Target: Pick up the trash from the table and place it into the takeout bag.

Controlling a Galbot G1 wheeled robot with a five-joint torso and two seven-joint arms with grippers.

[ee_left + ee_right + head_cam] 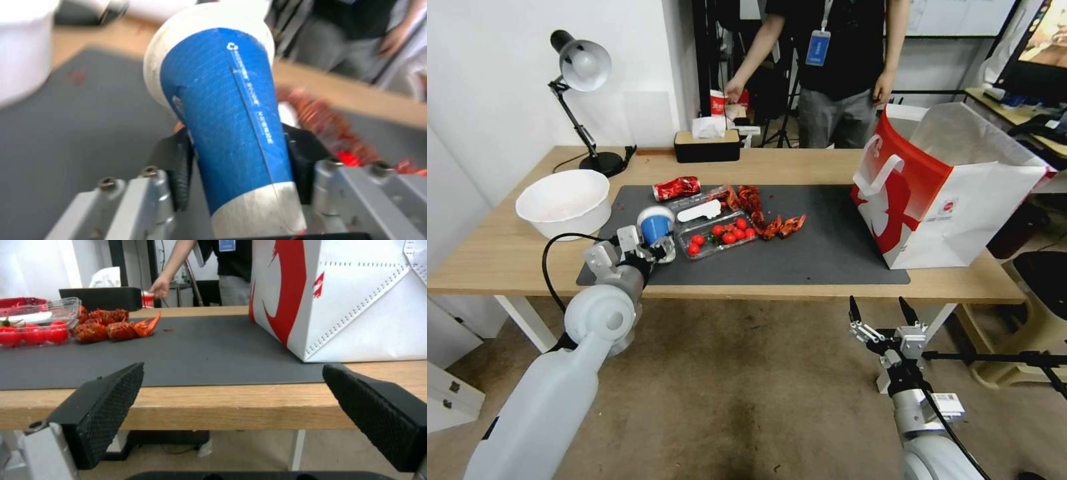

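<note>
My left gripper [652,245] is shut on the blue paper cup [656,225] over the front left part of the dark grey mat [827,247]. In the left wrist view both black fingers [178,173] press the lower part of the blue cup [222,110], which leans away with its white rim far from the camera. A crushed red can [676,188] lies on the mat behind it. The red-and-white takeout bag [940,193] stands open at the table's right end. My right gripper [880,311] hangs open in front of the table edge [213,406], below the bag [356,296].
A large white bowl [564,200] sits left of the mat. A clear tray of cherry tomatoes [720,235] and red crayfish shells [760,217] lie mid-mat. A desk lamp [582,67] and a black tissue box [707,145] stand at the back. A person stands behind the table.
</note>
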